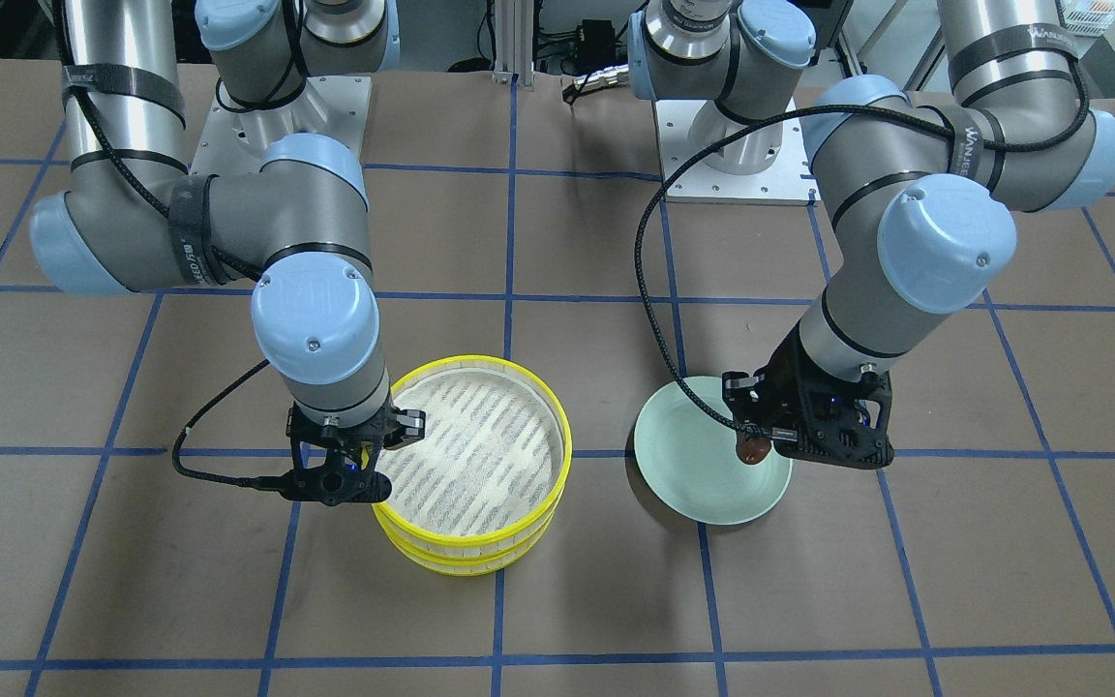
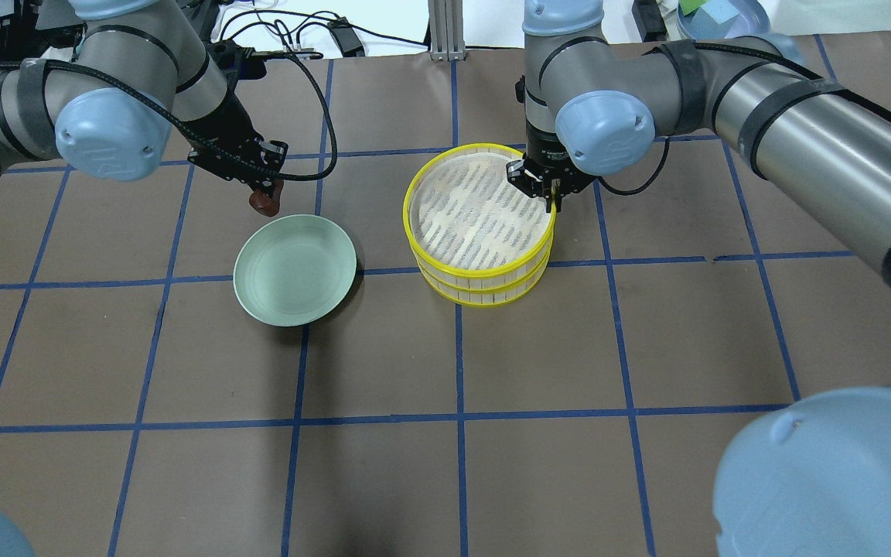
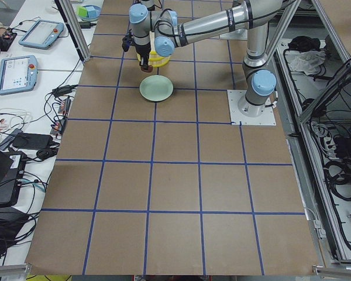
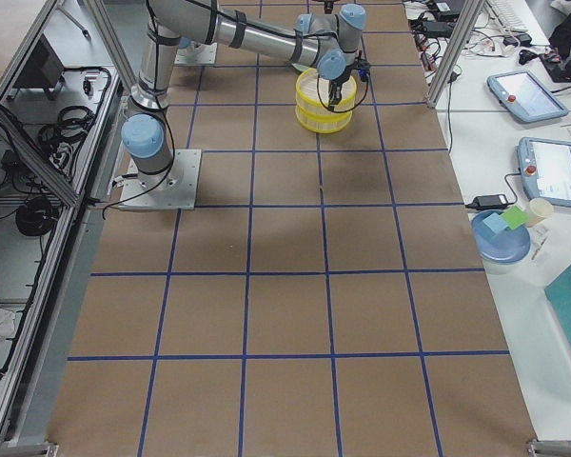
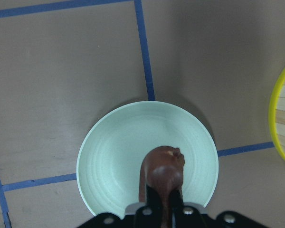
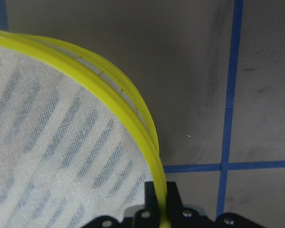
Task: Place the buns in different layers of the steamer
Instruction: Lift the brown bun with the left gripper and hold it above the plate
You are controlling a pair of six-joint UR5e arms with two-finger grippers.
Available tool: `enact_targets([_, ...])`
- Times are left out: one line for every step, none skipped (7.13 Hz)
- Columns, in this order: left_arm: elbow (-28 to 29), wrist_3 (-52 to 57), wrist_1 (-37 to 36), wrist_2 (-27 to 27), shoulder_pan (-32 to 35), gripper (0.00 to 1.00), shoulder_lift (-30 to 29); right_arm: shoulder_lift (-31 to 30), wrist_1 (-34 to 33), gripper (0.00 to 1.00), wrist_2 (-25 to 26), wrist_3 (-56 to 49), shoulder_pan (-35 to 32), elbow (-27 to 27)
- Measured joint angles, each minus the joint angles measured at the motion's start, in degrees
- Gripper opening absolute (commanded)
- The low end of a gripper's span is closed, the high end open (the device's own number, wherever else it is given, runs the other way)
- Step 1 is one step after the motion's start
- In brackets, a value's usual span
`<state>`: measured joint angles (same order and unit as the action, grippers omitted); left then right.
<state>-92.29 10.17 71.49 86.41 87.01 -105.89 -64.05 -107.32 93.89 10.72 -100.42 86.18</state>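
Note:
My left gripper (image 2: 266,195) is shut on the dark reddish-brown bun (image 2: 264,203) and holds it in the air over the far edge of the pale green plate (image 2: 295,298). The left wrist view shows the bun (image 5: 164,170) between the fingers above the plate (image 5: 109,152). The steamer (image 2: 484,272) is two yellow-rimmed trays stacked, the top one slightly offset and its mesh bare. My right gripper (image 2: 551,203) is shut on the top tray's rim (image 6: 133,102). The cream-white bun is not in view.
The brown table with blue tape lines (image 2: 453,418) lies around the plate and steamer. The plate (image 1: 703,489) and the steamer (image 1: 567,440) stand about a hand's width apart. Both arm bases (image 1: 741,145) are at the robot's side.

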Motion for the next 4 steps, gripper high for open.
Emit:
enact_targets([0.0, -0.4, 0.0, -0.1, 0.1, 0.00, 0.2, 0.0, -0.2, 0.00, -0.2, 0.1, 0.0, 0.0])
enact_targets([-0.1, -0.7, 0.0, -0.3, 0.1, 0.00, 0.3, -0.1, -0.4, 0.00, -0.5, 0.2, 0.0, 0.0])
enact_targets([-0.1, -0.9, 0.1, -0.4, 0.2, 0.00, 0.4, -0.3, -0.4, 0.00, -0.8, 0.3, 0.3, 0.0])
enact_targets([-0.1, -1.4, 0.1, -0.5, 0.3, 0.00, 0.4, -0.3, -0.3, 0.00, -1.6, 0.1, 0.9, 0.0])
